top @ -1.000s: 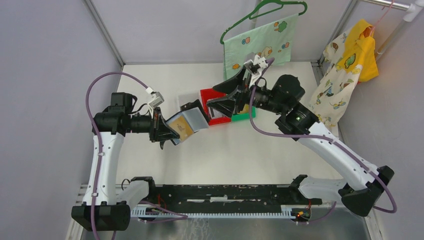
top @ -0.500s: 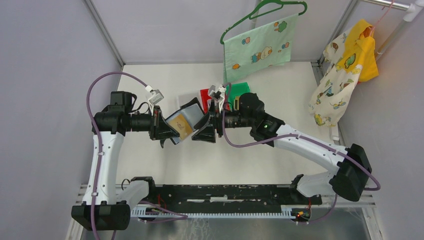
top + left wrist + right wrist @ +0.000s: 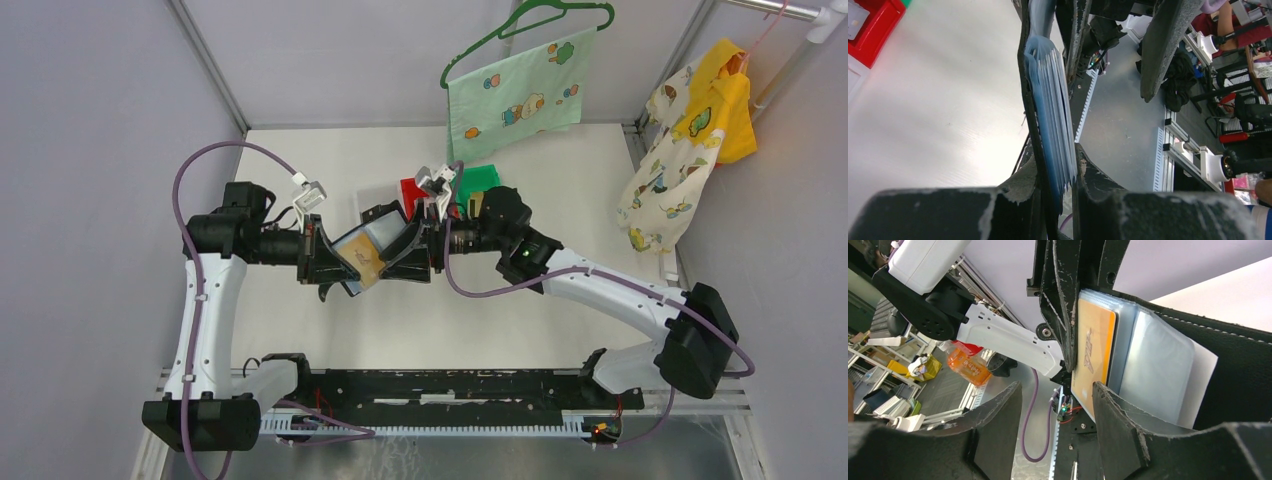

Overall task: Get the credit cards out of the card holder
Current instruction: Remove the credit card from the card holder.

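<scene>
Presently catalogued, one relation: card to right jaws.

Item 1, card holder: black, folded open, held in the air between the two arms. It was pinched at one edge by the left gripper, whose jaws were pressed together on the black cover and its fan of clear sleeves. The rest of the holder stood out beyond those jaws, toward the other arm.

Item 2, tan-gold card: one of the credit cards, seated at the front of the sleeves, face bare. It lay straight ahead of the right gripper, just past the fingertips and closer to the finger at the right of the wrist view than to the other. Its long axis ran roughly crosswise to the line of the fingers. Whether its near edge was already between the fingertips or only just in front could not be told.

Item 3, right jaws: spread, nothing pinched.

Nearer arm: the right; the left was occupied with holding.

Assessment: the pull would likely turn on sideways alignment. The card sat off-centre in the gap, so a small shift toward it, then a short advance, seemed needed before closing on the near edge. Risk judged: catching a sleeve along with the card.
</scene>
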### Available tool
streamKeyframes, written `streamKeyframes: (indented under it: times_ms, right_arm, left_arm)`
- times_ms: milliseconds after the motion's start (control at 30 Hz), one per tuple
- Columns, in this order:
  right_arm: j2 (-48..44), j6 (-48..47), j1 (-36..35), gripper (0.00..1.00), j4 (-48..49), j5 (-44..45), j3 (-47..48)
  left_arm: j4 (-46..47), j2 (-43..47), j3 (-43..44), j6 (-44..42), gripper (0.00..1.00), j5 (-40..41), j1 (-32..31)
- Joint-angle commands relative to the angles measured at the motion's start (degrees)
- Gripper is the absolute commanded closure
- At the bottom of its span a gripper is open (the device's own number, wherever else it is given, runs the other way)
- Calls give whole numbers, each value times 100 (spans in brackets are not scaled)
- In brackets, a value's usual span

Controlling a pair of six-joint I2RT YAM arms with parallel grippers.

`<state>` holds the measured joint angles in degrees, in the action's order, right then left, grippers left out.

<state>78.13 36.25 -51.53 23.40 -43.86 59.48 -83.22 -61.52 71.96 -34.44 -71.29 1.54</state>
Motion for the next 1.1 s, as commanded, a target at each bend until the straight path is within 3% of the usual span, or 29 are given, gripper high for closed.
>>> streamKeyframes:
  times_ms: [0,633,800,1067]
  right_arm:
    - [130,243,12,41,649,-223,153]
    - [134,535,337,45,1069,-291,95]
    - [357,968,184,50,1764,-374,-32]
    - [546,899,-15,65,1790,-202,46]
  left_arm:
    - [-72,70,267,-188,98,-448,16]
    - [-71,219,265,-184,98,-666,9]
    - [-65,148,283,-161,98,-587,13]
    - [631,102,192,591,98,-245,13]
